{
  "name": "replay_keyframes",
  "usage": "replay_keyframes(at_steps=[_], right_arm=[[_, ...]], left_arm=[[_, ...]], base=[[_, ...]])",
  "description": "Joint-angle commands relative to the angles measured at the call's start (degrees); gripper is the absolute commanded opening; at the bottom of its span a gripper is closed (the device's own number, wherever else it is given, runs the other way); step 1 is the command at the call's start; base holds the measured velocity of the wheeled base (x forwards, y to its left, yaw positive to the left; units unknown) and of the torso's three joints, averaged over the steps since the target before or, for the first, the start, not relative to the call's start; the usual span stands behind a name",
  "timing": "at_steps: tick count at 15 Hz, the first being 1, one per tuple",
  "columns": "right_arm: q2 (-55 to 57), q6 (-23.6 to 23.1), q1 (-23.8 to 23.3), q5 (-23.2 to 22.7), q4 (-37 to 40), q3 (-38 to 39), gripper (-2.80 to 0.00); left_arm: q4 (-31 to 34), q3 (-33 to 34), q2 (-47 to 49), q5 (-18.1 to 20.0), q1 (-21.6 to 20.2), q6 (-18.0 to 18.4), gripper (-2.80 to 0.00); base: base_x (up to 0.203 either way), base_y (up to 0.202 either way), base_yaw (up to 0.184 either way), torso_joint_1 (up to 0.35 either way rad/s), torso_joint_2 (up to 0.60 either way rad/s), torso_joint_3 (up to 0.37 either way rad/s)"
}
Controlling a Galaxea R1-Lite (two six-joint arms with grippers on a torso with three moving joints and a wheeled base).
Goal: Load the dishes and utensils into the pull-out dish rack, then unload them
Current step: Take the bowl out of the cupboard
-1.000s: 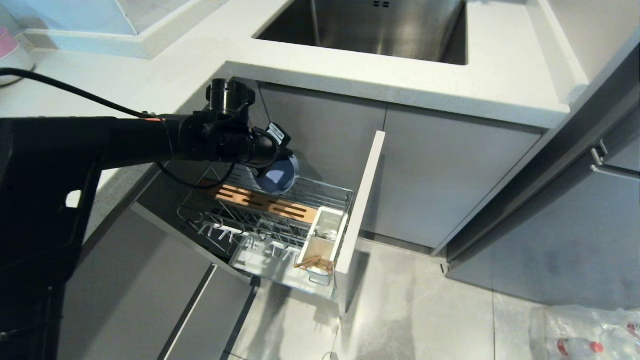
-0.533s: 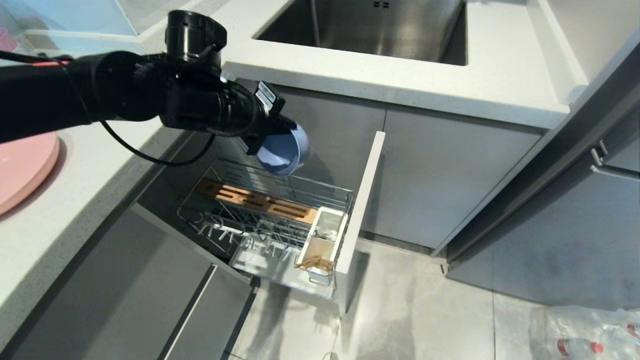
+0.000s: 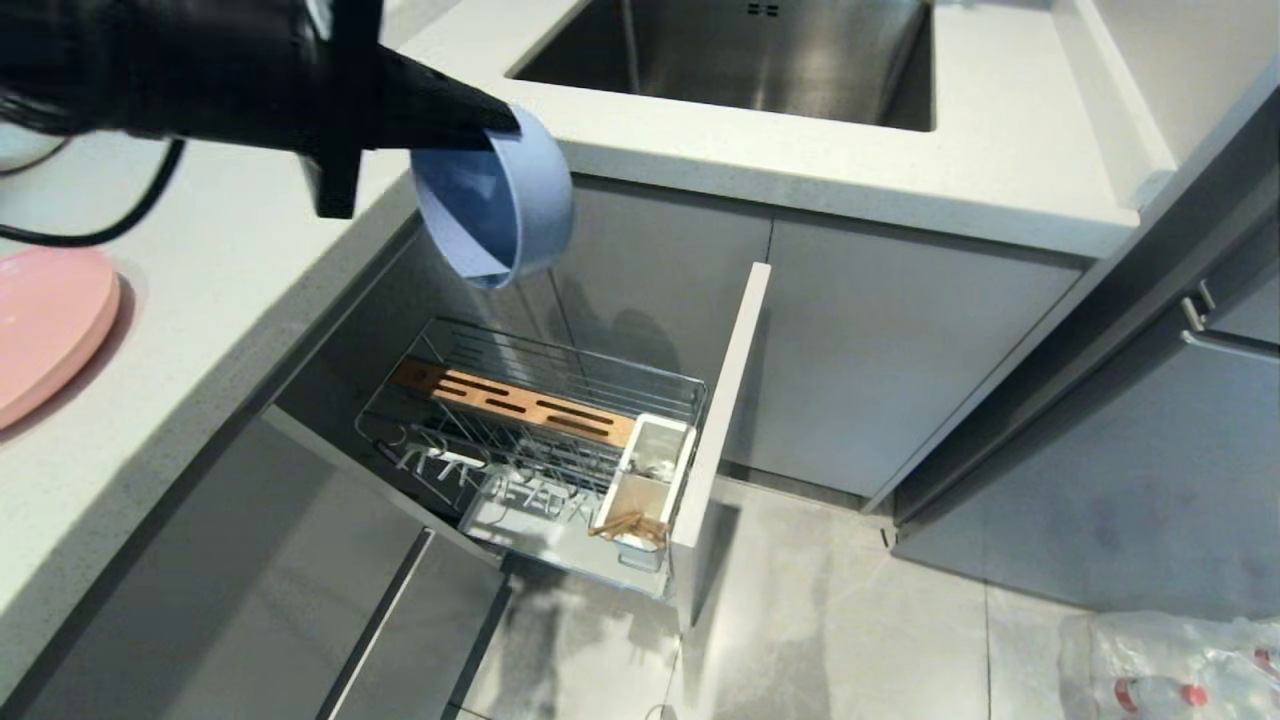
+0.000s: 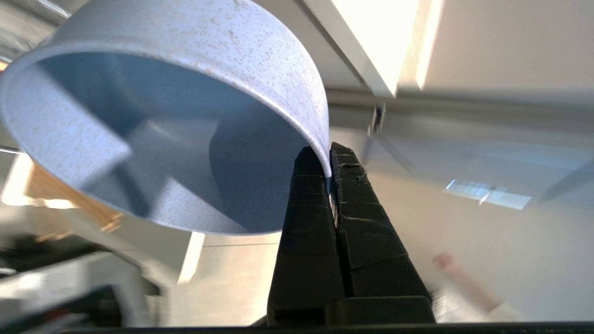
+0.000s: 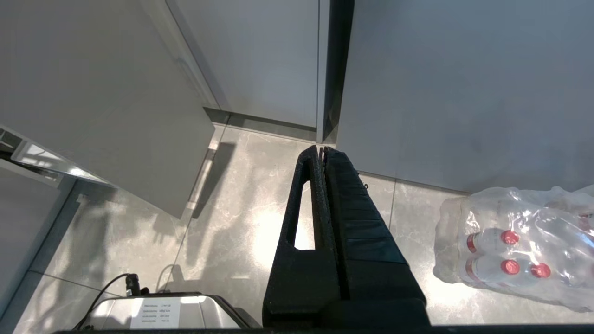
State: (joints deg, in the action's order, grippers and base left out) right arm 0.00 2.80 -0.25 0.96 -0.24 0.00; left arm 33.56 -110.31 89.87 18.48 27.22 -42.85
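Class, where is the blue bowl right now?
The blue bowl hangs tilted from the left gripper, pinched by its rim, above the pull-out dish rack beside the counter edge.

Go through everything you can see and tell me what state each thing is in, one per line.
Bowl: tilted, in the air, pinched at its rim.
Left gripper: jaws shut on the bowl's rim.
Right gripper: jaws shut, empty, pointing at the floor.
Rack: pulled out, wire slots without dishes.
Chopsticks: lying in the caddy's front compartment.
Plate: flat on the counter.
Sink: no dishes showing.
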Motion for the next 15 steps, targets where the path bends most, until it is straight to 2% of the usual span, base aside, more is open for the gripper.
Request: replay_keyframes(at_steps=[1,2,4,5,6,8,12,15], right_arm=[[0.1,0.0,0.0,0.0,0.0,0.0,-2.8],[0.1,0.1,0.0,0.0,0.0,0.0,-2.8],[0.1,0.0,0.0,0.0,0.0,0.0,-2.8],[0.1,0.0,0.0,0.0,0.0,0.0,-2.8],[0.1,0.0,0.0,0.0,0.0,0.0,-2.8],[0.1,0.0,0.0,0.0,0.0,0.0,-2.8],[0.1,0.0,0.0,0.0,0.0,0.0,-2.8],[0.1,0.0,0.0,0.0,0.0,0.0,-2.8]], left_arm=[[2.2,0.0,-6.7,-0.3,0.2,7.5,-2.8],[2.9,-0.5,-7.8,-2.6,0.0,12.2,-2.8],[4.1,-0.8,-9.0,-12.2,-1.4,17.6,-2.8],[5.5,-0.8,-9.2,-17.5,-3.7,19.9,-2.8],[7.2,-0.9,-9.7,-20.3,-6.3,21.7,-2.8],[9.0,-0.9,-10.9,-21.6,-12.3,25.3,-2.8],[11.5,-0.9,-13.0,-22.0,-28.7,34.1,-2.8],[13.4,-1.0,-12.9,-21.7,-40.2,38.7,-2.8]], base=[[0.0,0.0,0.0,0.0,0.0,0.0],[0.0,0.0,0.0,0.0,0.0,0.0],[0.0,0.0,0.0,0.0,0.0,0.0],[0.0,0.0,0.0,0.0,0.0,0.0],[0.0,0.0,0.0,0.0,0.0,0.0],[0.0,0.0,0.0,0.0,0.0,0.0],[0.0,0.0,0.0,0.0,0.0,0.0],[0.0,0.0,0.0,0.0,0.0,0.0]])
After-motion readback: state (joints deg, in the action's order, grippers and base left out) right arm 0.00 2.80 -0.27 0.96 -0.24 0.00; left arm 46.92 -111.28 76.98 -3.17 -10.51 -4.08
